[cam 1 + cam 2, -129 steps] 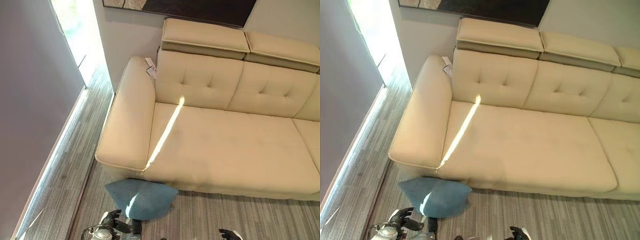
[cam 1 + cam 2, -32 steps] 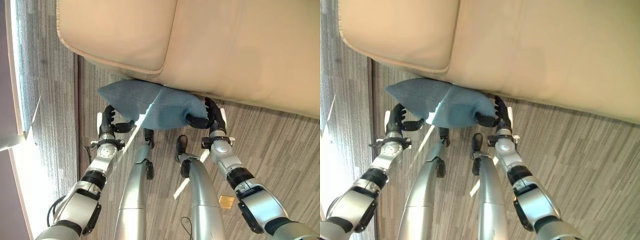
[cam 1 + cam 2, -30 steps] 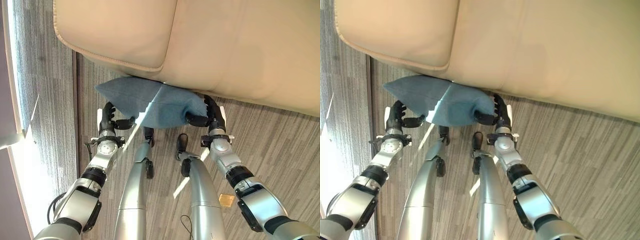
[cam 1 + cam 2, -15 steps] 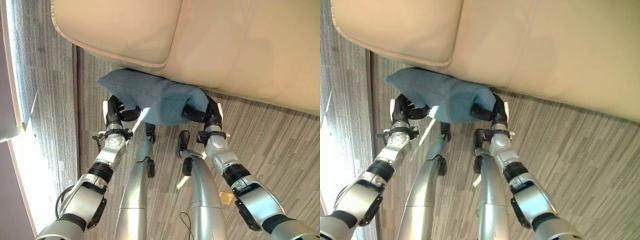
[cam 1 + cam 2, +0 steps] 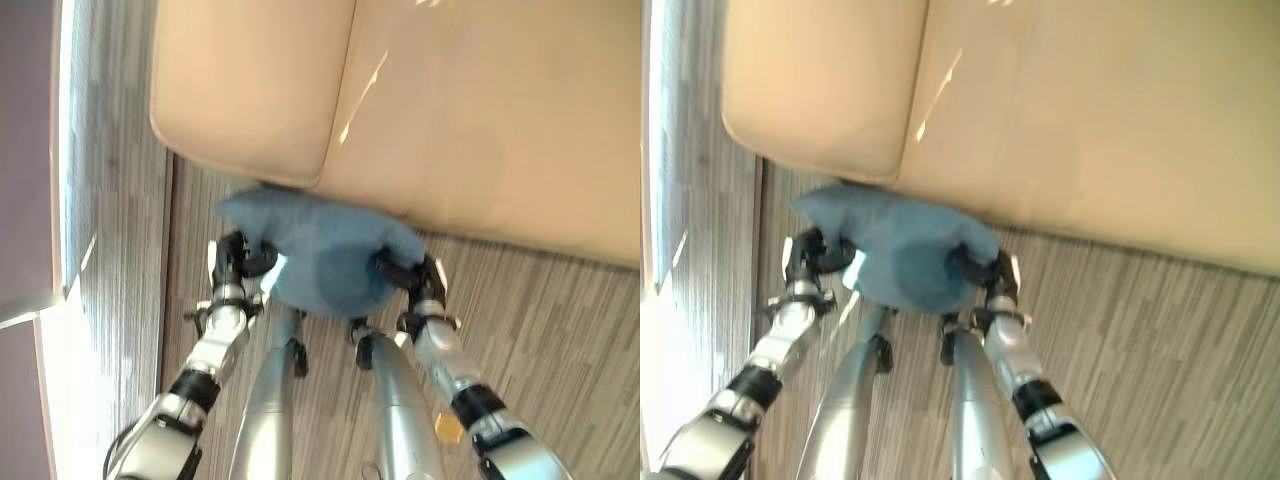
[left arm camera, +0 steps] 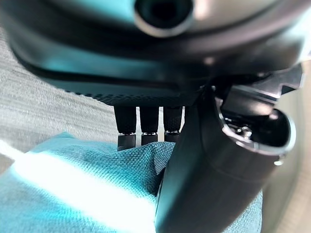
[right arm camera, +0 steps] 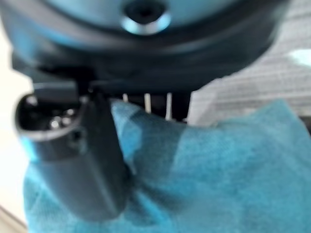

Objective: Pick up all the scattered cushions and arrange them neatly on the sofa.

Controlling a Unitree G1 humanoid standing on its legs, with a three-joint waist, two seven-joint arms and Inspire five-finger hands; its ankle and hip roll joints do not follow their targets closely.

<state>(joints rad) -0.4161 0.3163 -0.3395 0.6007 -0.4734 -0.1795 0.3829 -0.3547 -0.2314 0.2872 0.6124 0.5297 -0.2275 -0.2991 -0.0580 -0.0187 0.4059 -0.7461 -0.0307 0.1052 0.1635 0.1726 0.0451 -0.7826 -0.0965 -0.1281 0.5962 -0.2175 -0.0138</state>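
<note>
A blue-grey cushion (image 5: pixel 325 250) is between my two hands just in front of the beige sofa (image 5: pixel 480 110), below the seam between armrest and seat. My left hand (image 5: pixel 240 262) pinches its left edge, thumb (image 6: pixel 214 170) pressed on the cloth (image 6: pixel 87 189) with the fingers behind it. At the cushion's right edge, my right hand (image 5: pixel 410 275) is shut on the fabric (image 7: pixel 228 179), its thumb (image 7: pixel 92 160) on top. The cushion sags in the middle.
The sofa's broad armrest (image 5: pixel 250 90) and seat (image 5: pixel 1110 110) lie just beyond the cushion. Grey striped carpet (image 5: pixel 560 330) runs along the sofa front. A bright sunlit strip and wall (image 5: pixel 60 250) border the left side.
Both hands have closed tighter on the cushion. The camera view has shifted, showing less of the sofa.
</note>
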